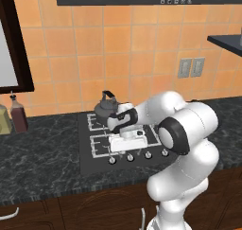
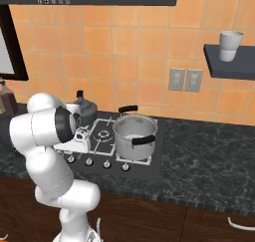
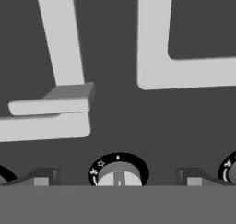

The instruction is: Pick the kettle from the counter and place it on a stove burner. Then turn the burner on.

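The dark grey kettle stands upright on the back left stove burner of the black cooktop, apart from the hand. My gripper points down over the cooktop's front edge, in front of the kettle. It is open with nothing between its fingers. In the hand view a silver knob with a black dial ring lies right between the two fingertips, close below. Pale grate bars run above it.
A tall steel pot with black handles occupies the right side of the stove. More knobs line the stove's front. A brown bottle stands on the counter at far left. A cup sits on a wall shelf.
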Robot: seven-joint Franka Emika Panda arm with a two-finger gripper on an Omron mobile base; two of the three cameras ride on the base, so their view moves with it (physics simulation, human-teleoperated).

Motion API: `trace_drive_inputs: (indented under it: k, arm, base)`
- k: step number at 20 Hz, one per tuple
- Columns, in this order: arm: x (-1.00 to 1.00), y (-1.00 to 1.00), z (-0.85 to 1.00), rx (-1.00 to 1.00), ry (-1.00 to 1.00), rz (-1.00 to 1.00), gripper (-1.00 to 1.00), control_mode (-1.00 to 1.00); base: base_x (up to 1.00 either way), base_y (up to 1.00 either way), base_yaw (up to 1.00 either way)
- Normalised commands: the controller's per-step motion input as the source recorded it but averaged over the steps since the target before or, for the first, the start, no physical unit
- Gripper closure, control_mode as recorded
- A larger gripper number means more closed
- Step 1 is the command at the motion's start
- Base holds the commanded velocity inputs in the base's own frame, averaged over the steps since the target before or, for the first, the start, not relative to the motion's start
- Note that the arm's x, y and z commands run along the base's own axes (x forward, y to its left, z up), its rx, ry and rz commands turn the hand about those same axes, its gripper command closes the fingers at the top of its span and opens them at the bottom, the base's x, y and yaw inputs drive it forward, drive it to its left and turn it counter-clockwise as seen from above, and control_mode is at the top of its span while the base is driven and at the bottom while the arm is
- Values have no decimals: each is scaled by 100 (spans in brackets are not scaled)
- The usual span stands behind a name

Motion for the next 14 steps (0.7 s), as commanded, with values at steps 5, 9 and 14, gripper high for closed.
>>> trace_drive_inputs:
  k: [5, 9, 14]
  arm:
    - [-17, -4, -13, 1, -2, 0, -100, -100]
    - [-20, 0, -1, 0, -4, 0, -100, -100]
    - [-13, 0, -20, 0, -6, 0, -100, -100]
  base:
    - [0, 0, 0]
    - [0, 0, 0]
    - [0, 0, 0]
